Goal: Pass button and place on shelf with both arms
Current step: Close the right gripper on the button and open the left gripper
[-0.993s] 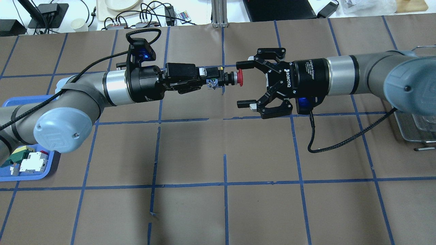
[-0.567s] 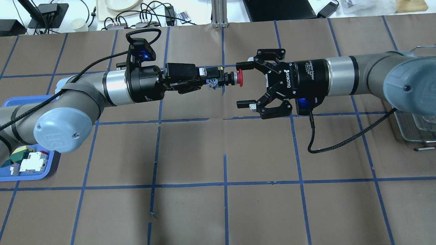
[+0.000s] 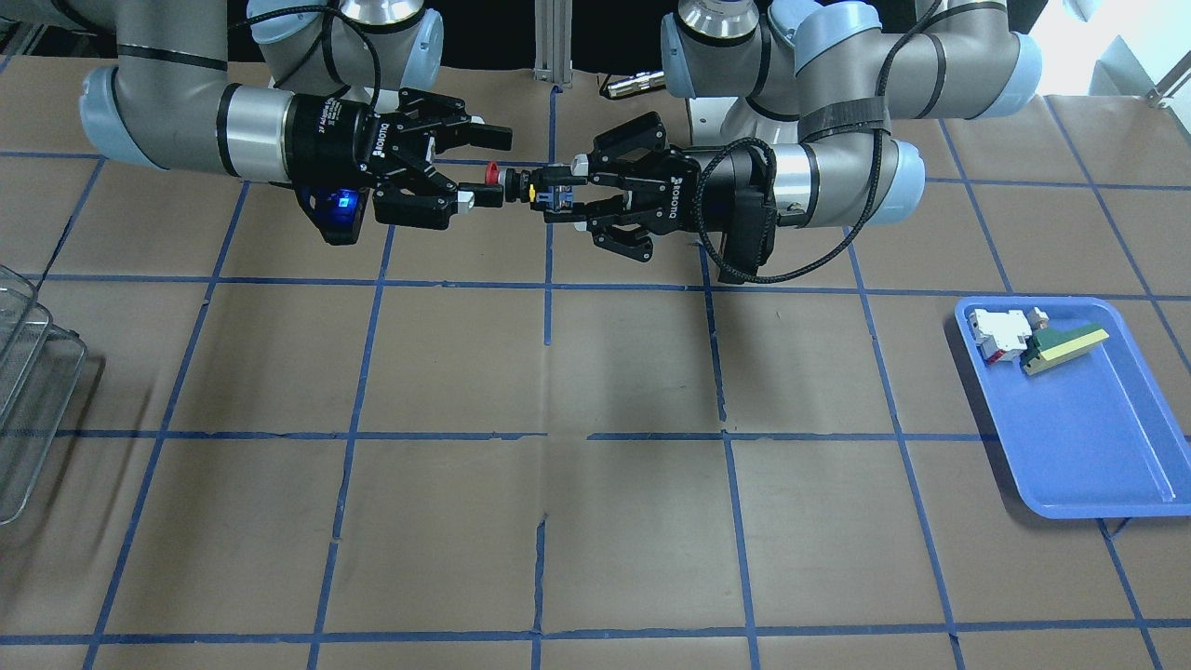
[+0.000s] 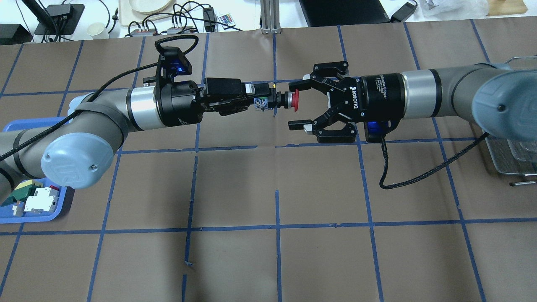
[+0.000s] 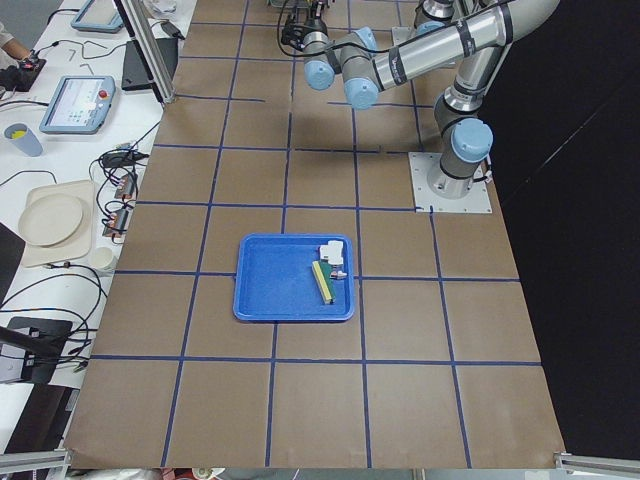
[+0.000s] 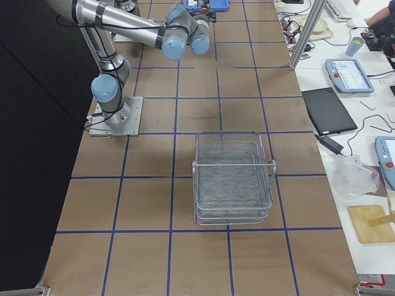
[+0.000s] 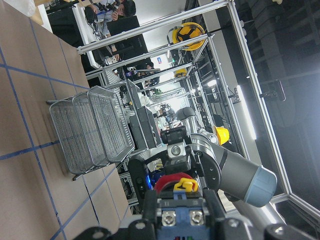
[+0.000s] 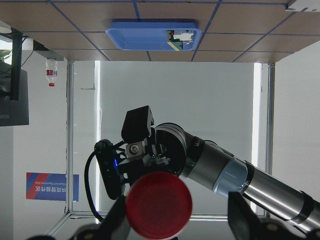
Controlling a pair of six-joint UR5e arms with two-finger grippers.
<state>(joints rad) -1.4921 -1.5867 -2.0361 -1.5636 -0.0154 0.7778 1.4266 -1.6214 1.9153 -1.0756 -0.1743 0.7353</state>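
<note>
Above mid-surface [image 4: 277,251], left claw [image 4: 258,95] grips button [image 4: 285,100], right claw [image 4: 293,105] wide flanking its cap; tray [image 4: 37,217] at eight o'clock edge, shelf [image 4: 514,167] at three.

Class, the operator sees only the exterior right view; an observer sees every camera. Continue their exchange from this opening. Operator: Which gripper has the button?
Observer: The left gripper is shut on the button, at its rear block; the red cap faces the right gripper.
Operator: Has that one closed?
Observer: No, it is open, one finger on each side of the cap.
Operator: What's in the blue tray?
Observer: A white-and-red block and a green-yellow wedge, in one corner.
</note>
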